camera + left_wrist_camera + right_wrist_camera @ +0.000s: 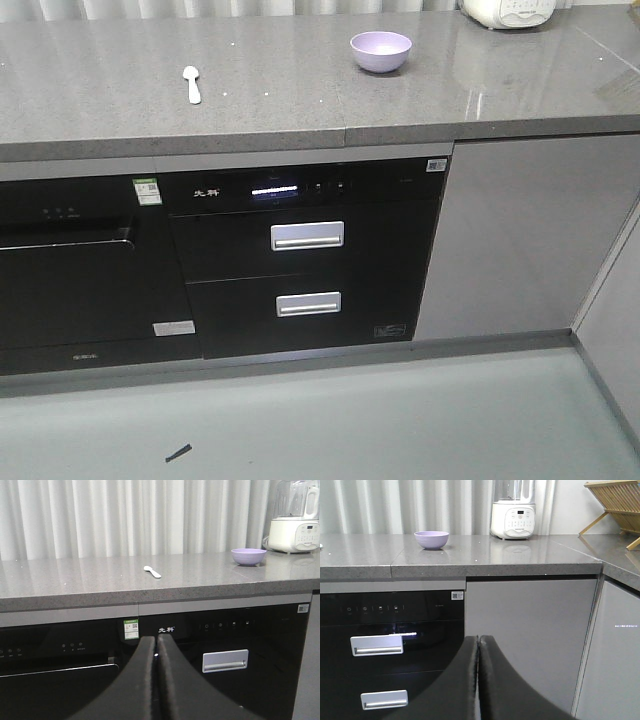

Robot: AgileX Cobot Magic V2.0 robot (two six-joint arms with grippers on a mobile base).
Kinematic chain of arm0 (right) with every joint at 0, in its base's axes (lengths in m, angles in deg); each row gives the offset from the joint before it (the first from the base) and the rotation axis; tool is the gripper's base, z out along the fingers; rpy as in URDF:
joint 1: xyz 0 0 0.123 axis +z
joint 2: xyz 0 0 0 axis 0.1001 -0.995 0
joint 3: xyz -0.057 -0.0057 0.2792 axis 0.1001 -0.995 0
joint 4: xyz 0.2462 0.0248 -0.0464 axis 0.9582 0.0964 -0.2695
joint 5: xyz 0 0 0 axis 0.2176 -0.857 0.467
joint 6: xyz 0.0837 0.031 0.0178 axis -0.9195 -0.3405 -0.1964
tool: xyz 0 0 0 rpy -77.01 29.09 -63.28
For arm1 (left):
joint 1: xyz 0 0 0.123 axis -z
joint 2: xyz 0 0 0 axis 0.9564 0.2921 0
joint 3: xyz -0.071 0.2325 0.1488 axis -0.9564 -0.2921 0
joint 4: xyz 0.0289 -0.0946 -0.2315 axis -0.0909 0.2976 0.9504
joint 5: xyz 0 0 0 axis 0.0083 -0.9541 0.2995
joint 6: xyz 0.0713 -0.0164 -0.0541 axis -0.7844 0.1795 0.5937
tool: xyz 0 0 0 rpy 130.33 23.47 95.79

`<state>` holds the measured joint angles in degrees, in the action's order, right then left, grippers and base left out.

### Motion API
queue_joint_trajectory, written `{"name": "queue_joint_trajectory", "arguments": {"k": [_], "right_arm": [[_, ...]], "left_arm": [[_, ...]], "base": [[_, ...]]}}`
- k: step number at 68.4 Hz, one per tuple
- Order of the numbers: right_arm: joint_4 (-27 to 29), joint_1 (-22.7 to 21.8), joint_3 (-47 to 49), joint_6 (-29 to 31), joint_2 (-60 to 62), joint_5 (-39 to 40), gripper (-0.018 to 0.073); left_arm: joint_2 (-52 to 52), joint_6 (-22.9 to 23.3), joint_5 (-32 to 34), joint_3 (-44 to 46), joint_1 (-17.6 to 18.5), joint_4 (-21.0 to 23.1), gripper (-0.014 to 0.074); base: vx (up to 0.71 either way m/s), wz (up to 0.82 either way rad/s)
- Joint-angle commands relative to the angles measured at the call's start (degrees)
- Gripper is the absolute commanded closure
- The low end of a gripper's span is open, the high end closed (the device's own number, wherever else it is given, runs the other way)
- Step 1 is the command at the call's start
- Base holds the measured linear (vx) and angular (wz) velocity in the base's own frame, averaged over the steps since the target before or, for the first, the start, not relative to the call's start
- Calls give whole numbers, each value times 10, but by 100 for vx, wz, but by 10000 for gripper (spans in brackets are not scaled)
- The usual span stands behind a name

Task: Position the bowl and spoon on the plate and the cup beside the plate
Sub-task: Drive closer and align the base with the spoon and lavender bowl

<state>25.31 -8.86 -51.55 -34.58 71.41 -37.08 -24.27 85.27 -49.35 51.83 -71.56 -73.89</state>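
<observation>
Well apart lie smooth lavender bowl (380, 50) and pale spoon (191, 84).

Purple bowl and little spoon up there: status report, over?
Left gripper, right gripper shut, empty. Small lavender plastic bowl, pale plastic spoon apart on grey countertop. Plate, cup not in view.

Light's soft and even, only faint shadows. Brightest bit is the curtains (125, 515). The glossy countertop (260, 95) mirrors the white appliance (514, 517) with mild glare. The left claw (156, 640) and right claw (478, 638) look dark and slightly soft up close.
</observation>
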Motion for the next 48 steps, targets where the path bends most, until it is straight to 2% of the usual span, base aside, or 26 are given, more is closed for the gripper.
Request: {"name": "queue_joint_trajectory", "arguments": {"k": [1,48], "right_arm": [[-4,1,-6,5,2,41,565],[-4,1,-6,5,2,41,565]], "left_arm": [[-8,1,45,10,0,5,603],[-8,1,45,10,0,5,603]], "base": [[17,-3],[17,2]]}}
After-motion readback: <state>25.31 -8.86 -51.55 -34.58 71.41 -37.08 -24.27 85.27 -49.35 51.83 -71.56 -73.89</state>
